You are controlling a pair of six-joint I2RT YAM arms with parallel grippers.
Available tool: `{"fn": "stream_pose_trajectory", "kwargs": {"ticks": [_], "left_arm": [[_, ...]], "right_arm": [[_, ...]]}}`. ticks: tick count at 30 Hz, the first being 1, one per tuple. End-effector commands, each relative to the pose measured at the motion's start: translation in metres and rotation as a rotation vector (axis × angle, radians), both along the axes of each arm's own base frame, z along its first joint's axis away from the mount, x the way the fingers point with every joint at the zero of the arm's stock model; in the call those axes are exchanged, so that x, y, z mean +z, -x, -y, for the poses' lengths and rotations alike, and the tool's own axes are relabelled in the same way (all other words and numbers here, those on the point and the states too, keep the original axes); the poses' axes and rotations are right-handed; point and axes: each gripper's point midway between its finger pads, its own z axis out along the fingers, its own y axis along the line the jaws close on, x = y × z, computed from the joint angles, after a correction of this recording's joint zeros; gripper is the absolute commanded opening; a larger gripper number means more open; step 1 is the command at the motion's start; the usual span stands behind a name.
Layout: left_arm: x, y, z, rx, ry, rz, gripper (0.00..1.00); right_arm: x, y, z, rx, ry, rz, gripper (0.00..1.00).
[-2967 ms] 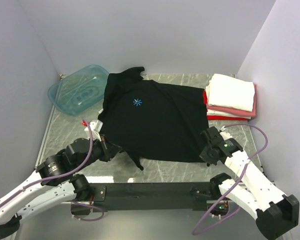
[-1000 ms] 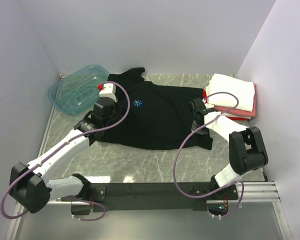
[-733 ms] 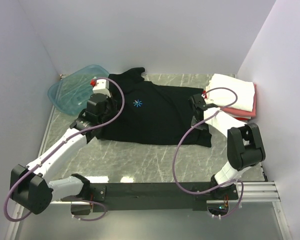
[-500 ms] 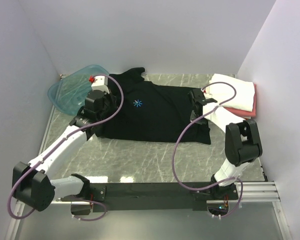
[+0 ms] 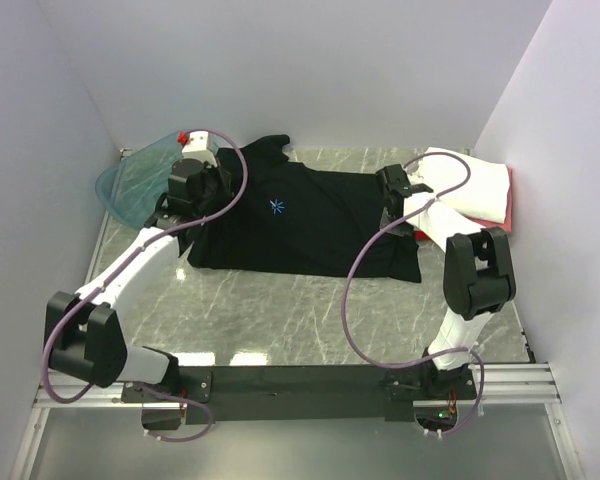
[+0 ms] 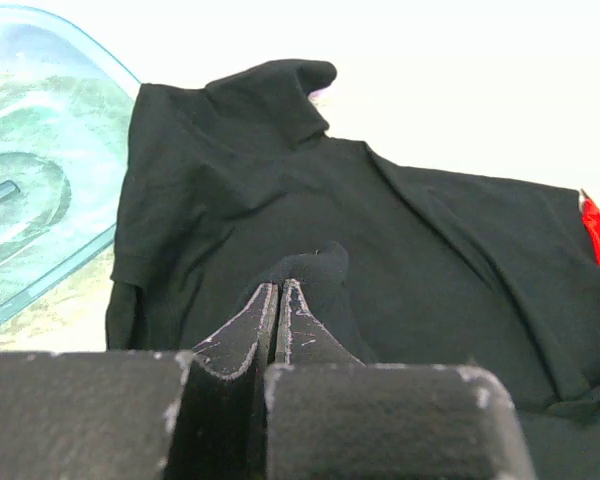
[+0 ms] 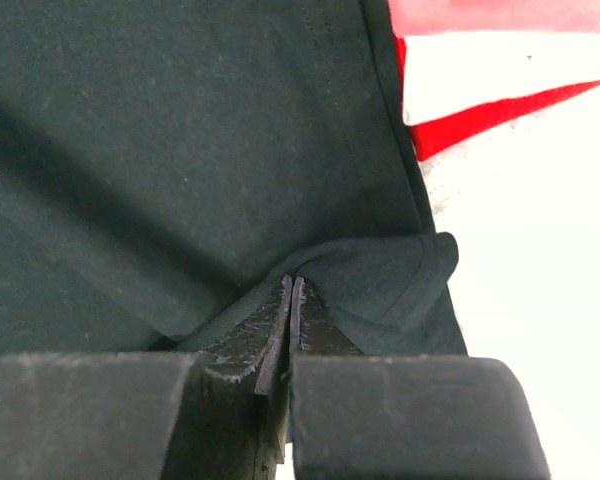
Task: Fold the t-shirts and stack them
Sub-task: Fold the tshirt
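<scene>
The black t-shirt [image 5: 310, 225] lies across the back of the table, doubled over front to back, with its blue starburst [image 5: 276, 206] facing up. My left gripper [image 5: 212, 186] is at its left end, shut on a pinch of black cloth [image 6: 315, 268]; a sleeve [image 6: 270, 85] lies ahead of it. At the right end my right gripper [image 5: 392, 198] is shut on a fold of the same shirt [image 7: 390, 270]. Just right of it sits a stack of folded t-shirts, with white [image 5: 472, 182] on top and red [image 7: 480, 115] at the bottom.
A translucent teal tub [image 5: 135, 180] stands at the back left, right beside my left wrist. The grey marbled tabletop [image 5: 300, 320] shows in front of the shirt. White walls close in the back and both sides.
Both grippers have carried the shirt's near edge away from me toward the back, folding the black t-shirt over itself. It now covers about three-quarters the depth it did.
</scene>
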Motion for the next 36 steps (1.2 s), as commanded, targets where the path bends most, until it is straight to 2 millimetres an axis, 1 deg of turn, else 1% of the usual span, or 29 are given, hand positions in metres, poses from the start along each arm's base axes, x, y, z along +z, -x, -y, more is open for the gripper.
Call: {"fn": "stream_pose_trajectory", "kwargs": {"ticks": [1, 5, 7, 10, 13, 14, 15, 16, 17, 18, 19, 20, 21, 22, 23, 24, 25, 26, 27, 28, 29, 30, 31, 32, 33, 34, 35, 36], "left_arm": [[0.036, -0.016, 0.000, -0.017, 0.013, 0.112, 0.01], [0.038, -0.030, -0.004, -0.011, 0.012, 0.123, 0.01], [0.035, -0.037, -0.005, -0.005, 0.010, 0.119, 0.00], [0.029, -0.047, -0.008, 0.004, 0.007, 0.109, 0.01], [0.024, -0.056, -0.006, -0.008, -0.001, 0.096, 0.01], [0.017, -0.061, -0.004, -0.017, -0.009, 0.079, 0.03], [0.021, -0.065, -0.003, -0.018, -0.008, 0.082, 0.08], [0.017, -0.067, -0.004, -0.011, -0.015, 0.065, 0.27], [0.010, -0.072, -0.005, -0.001, -0.020, 0.048, 0.38], [0.016, -0.076, -0.009, 0.030, -0.019, 0.059, 0.49], [0.014, -0.078, -0.011, 0.046, -0.020, 0.053, 0.70], [0.020, -0.081, -0.013, 0.059, -0.014, 0.064, 0.79], [0.024, -0.082, -0.017, 0.086, -0.013, 0.072, 0.87], [0.030, -0.082, -0.017, 0.092, -0.010, 0.083, 0.98], [0.040, -0.078, -0.019, 0.100, 0.001, 0.096, 0.99], [0.045, -0.074, -0.021, 0.109, 0.008, 0.105, 0.99], [0.050, -0.069, -0.023, 0.116, 0.017, 0.113, 0.99], [0.052, -0.054, -0.024, 0.123, 0.040, 0.119, 0.99], [0.049, -0.045, -0.024, 0.128, 0.049, 0.115, 0.99], [0.043, -0.036, -0.027, 0.143, 0.055, 0.106, 0.99], [0.027, -0.016, -0.028, 0.147, 0.073, 0.075, 0.99], [0.015, -0.006, -0.030, 0.157, 0.078, 0.053, 0.99], [0.002, 0.004, -0.034, 0.171, 0.080, 0.027, 0.99], [-0.020, 0.020, -0.039, 0.187, 0.090, -0.017, 0.99], [-0.039, 0.031, -0.044, 0.209, 0.080, -0.076, 0.99], [-0.051, 0.039, -0.047, 0.223, 0.080, -0.107, 0.98], [-0.068, 0.051, -0.052, 0.242, 0.081, -0.150, 0.98], [-0.083, 0.061, -0.056, 0.256, 0.067, -0.206, 0.97]], "right_arm": [[0.009, -0.012, 0.003, 0.000, 0.015, 0.017, 0.00], [0.010, -0.018, 0.001, 0.002, 0.013, 0.021, 0.00], [0.012, -0.021, 0.001, 0.000, 0.012, 0.025, 0.00], [0.014, -0.024, 0.000, 0.004, 0.012, 0.030, 0.00], [0.014, -0.026, -0.001, 0.008, 0.007, 0.029, 0.00], [0.014, -0.027, -0.002, 0.009, 0.002, 0.030, 0.00], [0.015, -0.028, -0.003, 0.011, 0.000, 0.032, 0.00], [0.014, -0.028, -0.003, 0.013, -0.003, 0.029, 0.00], [0.014, -0.029, -0.005, 0.018, -0.008, 0.029, 0.00], [0.016, -0.031, -0.007, 0.022, -0.014, 0.033, 0.00], [0.018, -0.032, -0.008, 0.028, -0.018, 0.038, 0.00], [0.021, -0.033, -0.008, 0.034, -0.022, 0.044, 0.05], [0.023, -0.034, -0.009, 0.037, -0.027, 0.052, 0.19], [0.029, -0.034, -0.010, 0.042, -0.029, 0.064, 0.25], [0.033, -0.034, -0.009, 0.045, -0.029, 0.072, 0.30], [0.035, -0.033, -0.010, 0.046, -0.032, 0.078, 0.36], [0.045, -0.032, -0.010, 0.048, -0.040, 0.105, 0.37], [0.049, -0.031, -0.010, 0.049, -0.043, 0.117, 0.38], [0.047, -0.026, -0.009, 0.047, -0.045, 0.119, 0.39], [0.056, -0.022, -0.008, 0.041, -0.054, 0.147, 0.40], [0.058, -0.018, -0.008, 0.040, -0.060, 0.151, 0.40], [0.051, -0.010, -0.007, 0.038, -0.061, 0.138, 0.40], [0.056, -0.005, -0.008, 0.042, -0.078, 0.155, 0.40], [0.047, 0.006, -0.006, 0.040, -0.077, 0.131, 0.40], [0.049, 0.010, -0.006, 0.038, -0.086, 0.143, 0.40], [0.045, 0.014, -0.007, 0.039, -0.094, 0.139, 0.41], [0.035, 0.023, -0.005, 0.039, -0.093, 0.119, 0.41], [0.036, 0.027, -0.005, 0.036, -0.101, 0.127, 0.41]]}}
